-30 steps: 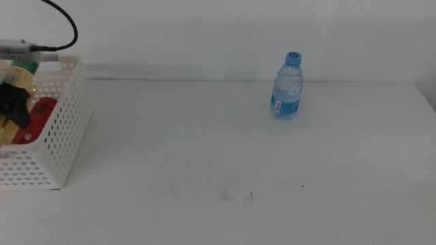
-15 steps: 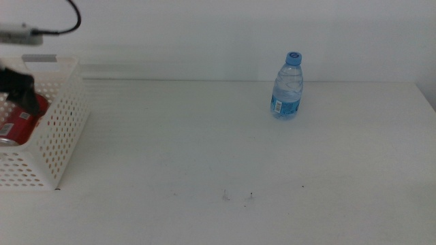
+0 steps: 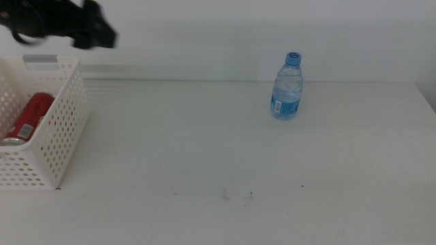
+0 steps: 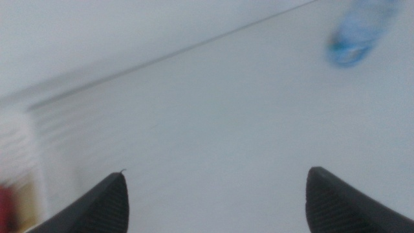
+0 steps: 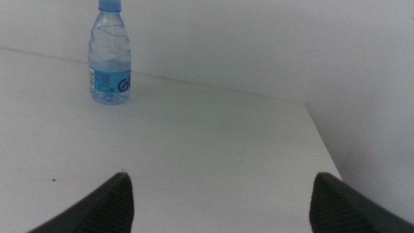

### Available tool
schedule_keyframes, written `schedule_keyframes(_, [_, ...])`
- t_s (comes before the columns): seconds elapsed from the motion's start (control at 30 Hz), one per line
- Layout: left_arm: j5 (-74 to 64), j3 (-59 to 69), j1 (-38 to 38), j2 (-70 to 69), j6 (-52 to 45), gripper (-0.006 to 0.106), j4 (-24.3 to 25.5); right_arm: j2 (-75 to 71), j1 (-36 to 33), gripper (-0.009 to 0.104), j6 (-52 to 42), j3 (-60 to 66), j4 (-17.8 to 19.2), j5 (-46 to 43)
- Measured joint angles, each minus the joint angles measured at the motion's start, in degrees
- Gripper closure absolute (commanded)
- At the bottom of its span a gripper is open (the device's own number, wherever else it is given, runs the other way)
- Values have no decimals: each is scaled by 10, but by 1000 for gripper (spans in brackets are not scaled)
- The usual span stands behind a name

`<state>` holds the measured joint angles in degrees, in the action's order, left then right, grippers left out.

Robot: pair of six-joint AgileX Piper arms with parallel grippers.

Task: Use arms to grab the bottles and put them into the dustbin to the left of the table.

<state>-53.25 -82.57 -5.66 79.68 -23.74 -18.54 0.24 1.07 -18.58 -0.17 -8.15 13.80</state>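
A small clear water bottle (image 3: 287, 85) with a blue cap stands upright at the back of the white table (image 3: 225, 150), right of centre; the right wrist view shows the bottle (image 5: 110, 58) too, and it is a blue blur (image 4: 359, 32) in the left wrist view. The white perforated dustbin (image 3: 65, 129) sits at the left edge with a red can (image 3: 27, 119) lying inside. My left gripper (image 3: 95, 30) is a dark blur in the air above the dustbin's far rim, its jaws (image 4: 217, 171) open and holding nothing. My right gripper (image 5: 223, 173) is open, well short of the bottle, and out of the middle view.
A pale wall runs behind the table's back edge. The table's right edge (image 5: 323, 155) lies a little beyond the bottle. A few dark specks (image 3: 237, 197) mark the front middle of the tabletop. A red and yellowish blur (image 4: 13, 204) shows at the rim of the left wrist view.
My left gripper held a yellow bottle down in the dustbin a second ago. It has since come up out of the dustbin without it and swung up and to the right.
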Motion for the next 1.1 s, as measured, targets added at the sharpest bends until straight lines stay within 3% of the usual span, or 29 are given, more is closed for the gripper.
schedule_keyframes(0.23, [136, 171, -154, -144, -2, 7, -29, 0, 0, 15, 0, 0, 0, 0])
schedule_keyframes(0.33, [151, 220, -186, -186, -2, 7, -29, 0, 0, 15, 0, 0, 0, 0])
schedule_keyframes(0.8, [85, 245, -192, -337, 60, 7, 20, 0, 0, 15, 0, 0, 0, 0])
schedule_keyframes(1.1, [24, 229, -192, -354, 83, 7, 51, 0, 0, 15, 0, 0, 0, 0])
